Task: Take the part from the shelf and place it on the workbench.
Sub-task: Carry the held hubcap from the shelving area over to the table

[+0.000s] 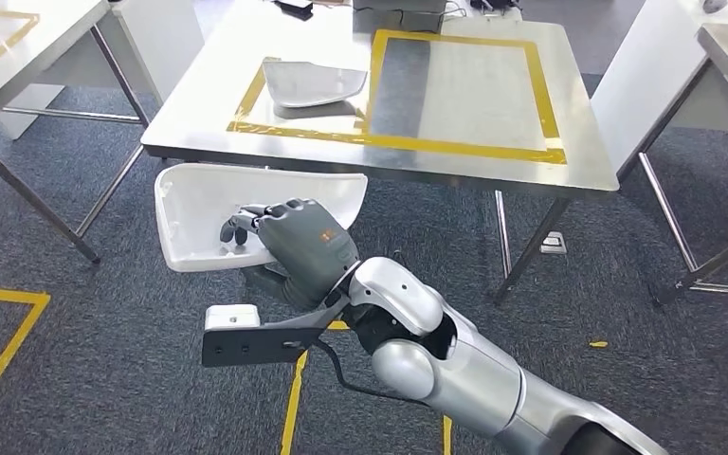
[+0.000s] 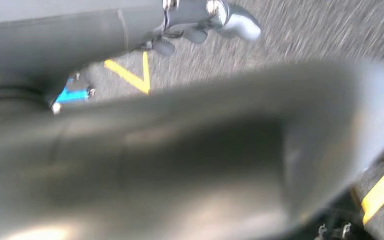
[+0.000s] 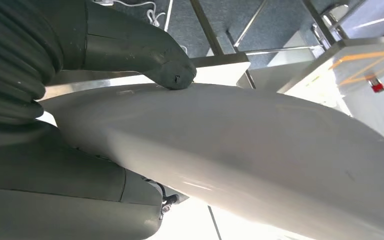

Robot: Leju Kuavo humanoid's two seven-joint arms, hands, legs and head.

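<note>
The right hand (image 1: 294, 248) holds the white part (image 1: 209, 204) by one edge, below the workbench (image 1: 578, 166) at 12 o'clock, so lifting it could clip the table rim; the left hand's state cannot be told.

A steel workbench (image 1: 493, 161) stands ahead on a blue-grey carpet floor (image 1: 104, 379). Yellow tape (image 1: 455, 147) marks two frames on its top: a large one on the right and a smaller one on the left. A white part (image 1: 311, 83) lies on the left frame, across its tape. Dark items sit at the far edge, too cut off to tell. Yellow tape lines also run on the floor.
</note>
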